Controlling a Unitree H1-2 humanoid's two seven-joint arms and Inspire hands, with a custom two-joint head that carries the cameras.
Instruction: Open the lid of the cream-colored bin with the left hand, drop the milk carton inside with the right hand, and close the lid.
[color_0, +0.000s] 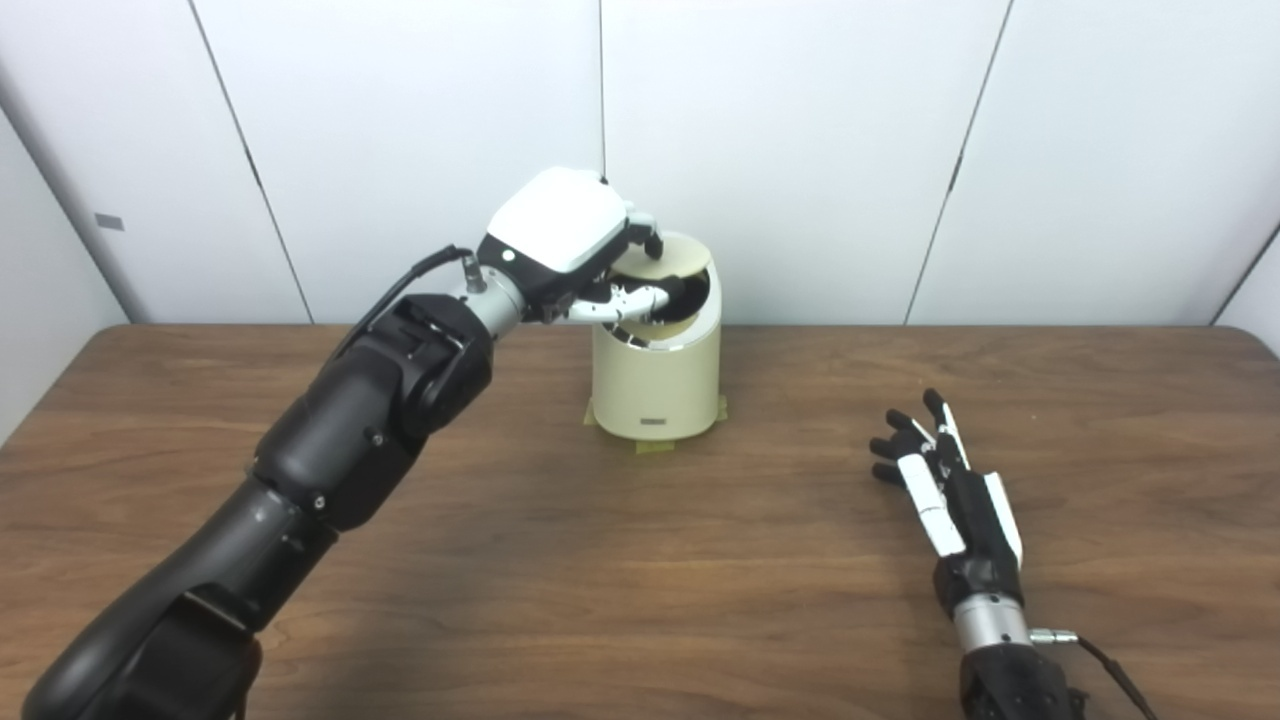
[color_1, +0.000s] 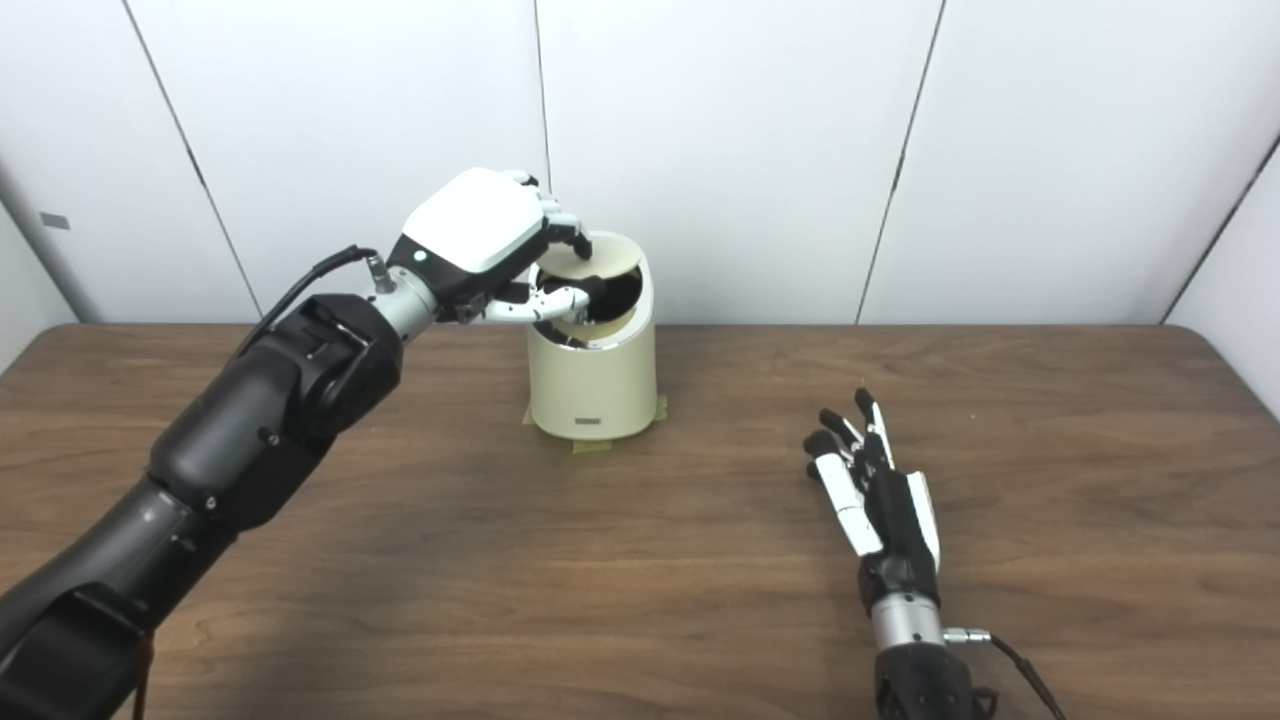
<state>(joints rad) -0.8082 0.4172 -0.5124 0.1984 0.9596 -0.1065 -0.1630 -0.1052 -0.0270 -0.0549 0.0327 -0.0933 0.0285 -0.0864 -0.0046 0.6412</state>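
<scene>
The cream-coloured cylindrical plastic bin stands near the back of the brown wooden desk, on yellowish tape tabs. The left robot hand pinches its round swing lid, which is tilted (dark opening showing). The right robot hand is held above the desk, fingers spread, holding nothing, well apart from the bin.

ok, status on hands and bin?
Left hand on bin lid, lid tilted open. Right hand open, held above table. No milk carton visible.
</scene>
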